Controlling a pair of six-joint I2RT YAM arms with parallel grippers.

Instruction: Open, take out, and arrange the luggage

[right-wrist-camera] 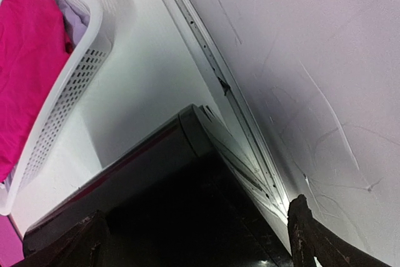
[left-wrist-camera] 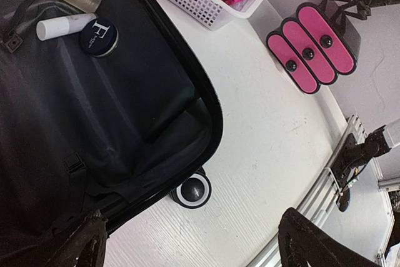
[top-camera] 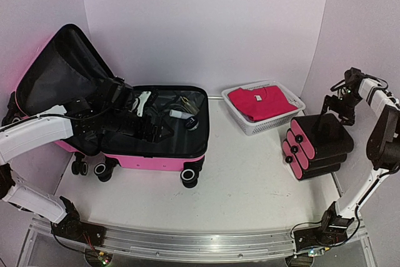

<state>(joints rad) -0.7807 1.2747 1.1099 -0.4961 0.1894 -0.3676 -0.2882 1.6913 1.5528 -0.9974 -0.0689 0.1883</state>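
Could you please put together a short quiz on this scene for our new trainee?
1. True or false: the pink suitcase is zipped shut.
2. What lies in the white mesh basket? A) a pink garment B) white towels C) nothing
3. How many black cases with pink ends are in the stack by the right arm?

Key: 1 false, its lid stands open. 2 A. 3 three.
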